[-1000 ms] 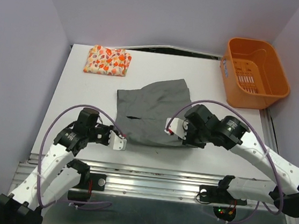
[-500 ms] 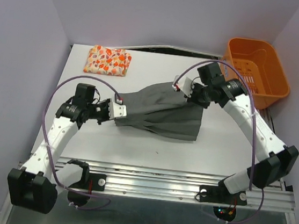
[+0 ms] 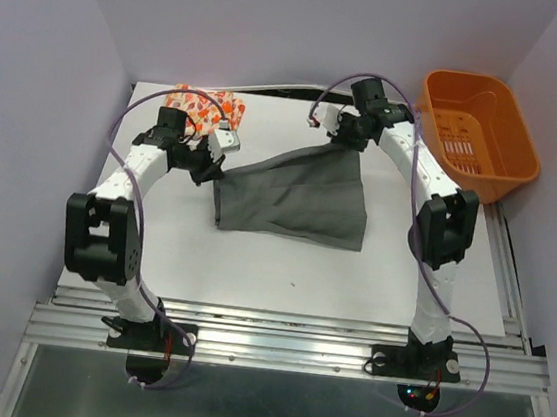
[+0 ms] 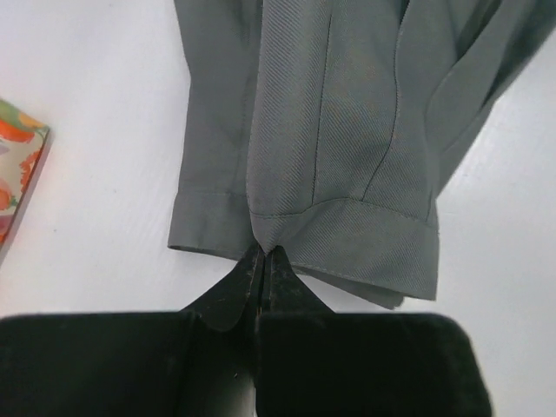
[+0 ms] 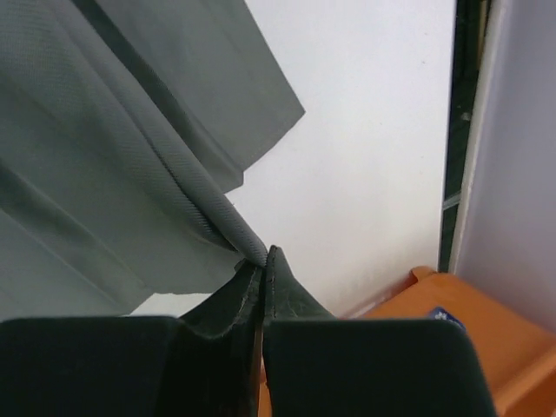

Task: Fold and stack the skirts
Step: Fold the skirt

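The dark grey skirt (image 3: 295, 198) hangs stretched between both grippers over the middle of the table, its lower part resting on the surface. My left gripper (image 3: 217, 151) is shut on the skirt's hem (image 4: 347, 234) at its left corner. My right gripper (image 3: 337, 135) is shut on a bunched fold of the grey skirt (image 5: 174, 187) at its far right corner. The printed cream skirt (image 3: 209, 108) lies folded at the far left of the table, partly hidden behind my left arm; its edge (image 4: 17, 169) shows in the left wrist view.
An orange plastic basket (image 3: 473, 135) stands at the far right, close to my right arm; its rim (image 5: 469, 326) shows in the right wrist view. The white table (image 3: 282, 269) has bare surface in front of the grey skirt.
Both arms have moved toward the far side of the table, carrying the grey skirt's near edge away; the cloth now hangs stretched between them.
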{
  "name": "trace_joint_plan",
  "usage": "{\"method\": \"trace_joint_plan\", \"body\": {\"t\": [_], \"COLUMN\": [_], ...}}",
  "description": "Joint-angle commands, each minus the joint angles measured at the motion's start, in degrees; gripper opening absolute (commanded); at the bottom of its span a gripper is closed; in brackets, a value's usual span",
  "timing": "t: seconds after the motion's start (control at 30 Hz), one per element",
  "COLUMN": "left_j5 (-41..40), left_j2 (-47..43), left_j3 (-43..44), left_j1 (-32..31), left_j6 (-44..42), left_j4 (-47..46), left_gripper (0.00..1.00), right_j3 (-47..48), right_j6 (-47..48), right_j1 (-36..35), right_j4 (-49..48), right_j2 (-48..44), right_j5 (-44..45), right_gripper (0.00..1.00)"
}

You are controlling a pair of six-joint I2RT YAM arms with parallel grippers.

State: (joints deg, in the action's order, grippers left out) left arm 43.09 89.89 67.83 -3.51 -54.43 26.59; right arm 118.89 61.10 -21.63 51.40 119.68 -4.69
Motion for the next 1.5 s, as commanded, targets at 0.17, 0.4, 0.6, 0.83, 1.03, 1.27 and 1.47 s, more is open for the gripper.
{"method": "trace_joint_plan", "body": {"t": [0.17,0.4,0.6,0.83,1.03,1.27,1.47], "left_j5": [-5.64,-11.71,-16.37,-22.44,-9.72,0.77,-7.14], "left_j2": [24.51,30.08,26.22,17.79,11.55,-5.41,-3.16], "left_j3": [17.66,21.36,15.33,2.32,0.54,0.38,-3.05], "left_j1": [2.98,2.98,-0.26,-12.56,-24.78,-23.31,-21.28], "left_j6": [15.75,20.25,20.42,23.14,28.42,33.16,31.68], "left_j4": [-7.61,-7.0,-4.89,-2.86,2.58,-5.48,-7.87], "left_gripper": [0.01,0.21,0.23,0.24,0.53,0.59,0.35], "right_j3": [5.13,6.44,6.62,-0.58,-2.52,-28.05,-34.16], "right_j6": [5.79,-2.2,-8.36,-14.15,-26.98,-40.09,-41.94], "right_j1": [1.5,1.5,1.5,2.03,4.48,5.02,5.54], "right_j4": [-16.83,-24.58,-26.35,-17.74,1.37,4.33,1.17], "right_j2": [16.9,17.53,8.22,-6.02,-12.8,-22.81,-20.46], "right_j5": [-0.15,3.79,12.14,16.11,8.75,0.82,3.28], "right_gripper": [0.4,0.99,1.0,1.0,1.0,1.0,0.96]}}
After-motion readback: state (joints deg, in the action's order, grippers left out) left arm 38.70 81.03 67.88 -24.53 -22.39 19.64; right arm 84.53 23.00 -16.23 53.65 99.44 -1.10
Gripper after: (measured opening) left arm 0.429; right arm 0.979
